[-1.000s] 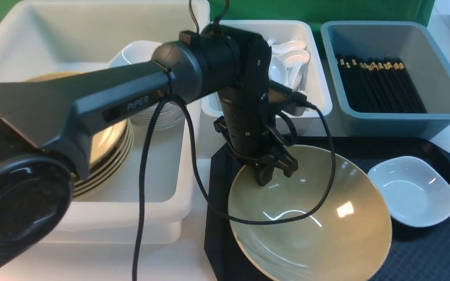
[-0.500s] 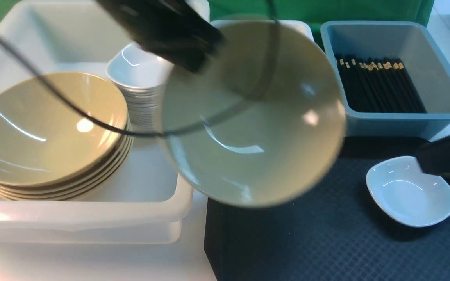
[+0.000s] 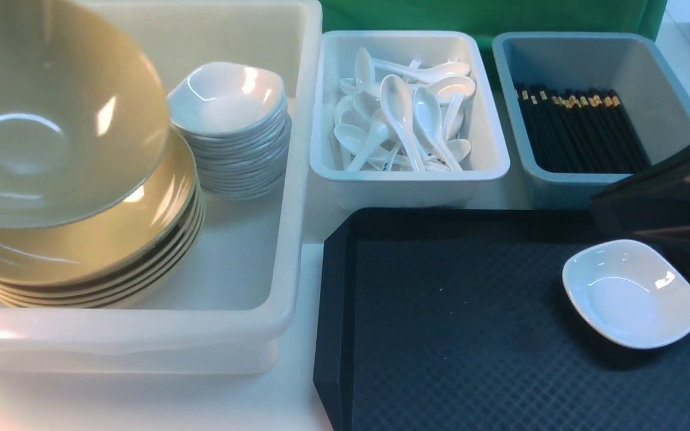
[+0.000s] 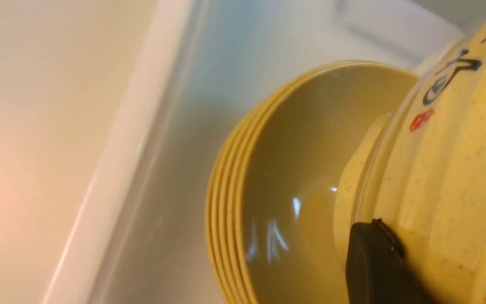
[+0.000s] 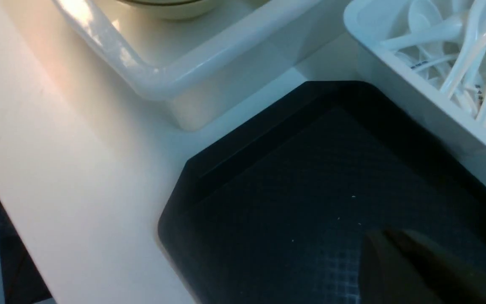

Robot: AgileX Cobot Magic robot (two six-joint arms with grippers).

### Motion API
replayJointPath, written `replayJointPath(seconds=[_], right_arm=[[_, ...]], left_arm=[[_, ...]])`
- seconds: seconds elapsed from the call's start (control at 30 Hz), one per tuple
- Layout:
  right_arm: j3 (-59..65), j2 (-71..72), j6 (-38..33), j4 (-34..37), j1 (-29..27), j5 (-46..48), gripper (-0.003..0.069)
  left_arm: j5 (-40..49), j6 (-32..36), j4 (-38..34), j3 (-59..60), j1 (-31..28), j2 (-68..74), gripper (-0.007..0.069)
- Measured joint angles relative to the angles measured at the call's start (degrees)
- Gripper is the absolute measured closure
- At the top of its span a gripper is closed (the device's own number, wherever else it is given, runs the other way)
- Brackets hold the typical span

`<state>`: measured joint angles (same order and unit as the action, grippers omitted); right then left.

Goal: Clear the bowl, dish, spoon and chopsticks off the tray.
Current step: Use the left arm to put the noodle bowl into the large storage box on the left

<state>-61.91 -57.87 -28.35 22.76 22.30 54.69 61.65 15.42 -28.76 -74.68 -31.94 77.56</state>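
Note:
The khaki bowl [image 3: 51, 108] hangs tilted over the stack of like bowls [image 3: 111, 251] in the big white tub [image 3: 249, 311]. In the left wrist view my left gripper [image 4: 437, 270] is shut on the bowl's rim [image 4: 437, 169], with one black finger [image 4: 373, 261] against its outer wall. The small white dish [image 3: 632, 293] sits at the right of the black tray [image 3: 441, 335]. My right arm [image 3: 662, 197] reaches in just behind the dish. Its gripper [image 5: 390, 242] is shut and holds nothing above the tray [image 5: 293, 181]. No spoon or chopsticks show on the tray.
A pile of white dishes [image 3: 231, 126] stands in the tub beside the bowls. Behind the tray are a white bin of spoons [image 3: 408, 114] and a grey-blue bin of black chopsticks [image 3: 584, 129].
The left arm lifted the bowl off the tray and swung it left over the bowl stack. The right arm came further in beside the dish, and its gripper closed.

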Motion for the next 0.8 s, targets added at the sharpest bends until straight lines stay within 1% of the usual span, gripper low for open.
replayJointPath(seconds=[0.1, 0.23, 0.33, 0.37, 0.4, 0.43, 0.5, 0.53, 0.6, 0.7, 0.8], right_arm=[[0.0, -0.5, 0.0, 0.0, 0.0, 0.0, 0.0624], [0.0, -0.9, 0.0, 0.0, 0.0, 0.0, 0.0624], [0.0, -1.0, 0.0, 0.0, 0.0, 0.0, 0.0624], [0.0, -1.0, 0.0, 0.0, 0.0, 0.0, 0.0624], [0.0, -1.0, 0.0, 0.0, 0.0, 0.0, 0.0624], [0.0, -1.0, 0.0, 0.0, 0.0, 0.0, 0.0624], [0.0, -1.0, -0.2, 0.0, 0.0, 0.0, 0.0624], [0.0, -1.0, -0.4, 0.0, 0.0, 0.0, 0.0624], [0.0, -1.0, -0.6, 0.0, 0.0, 0.0, 0.0624], [0.0, -1.0, -1.0, 0.0, 0.0, 0.0, 0.0624], [0.0, -1.0, -1.1, -0.1, 0.0, 0.0, 0.0624]], left_arm=[[-3.3, 1.9, -1.1, 3.2, 0.1, 1.7, 0.0614], [-5.3, 3.8, -1.4, 5.5, 2.0, 4.6, 0.0594], [-6.7, 4.0, 0.7, 5.7, 3.7, 6.8, 0.0559], [-7.0, 4.0, 2.2, 5.7, 4.4, 7.3, 0.0537], [-7.1, 4.0, 4.9, 5.7, 5.5, 7.9, 0.0496], [-7.1, 3.9, 5.6, 5.7, 5.8, 7.9, 0.0475], [-7.2, 3.0, 9.2, 5.8, 7.5, 8.0, 0.0373], [-7.2, 2.2, 10.5, 5.8, 8.0, 8.0, 0.0346], [-7.0, -0.3, 14.3, 5.6, 8.7, 7.8, 0.0242], [-5.8, -4.5, 21.1, 4.1, 8.9, 7.3, 0.0118], [-4.3, -7.6, 24.1, 0.0, 8.8, 4.6, 0.0062]])
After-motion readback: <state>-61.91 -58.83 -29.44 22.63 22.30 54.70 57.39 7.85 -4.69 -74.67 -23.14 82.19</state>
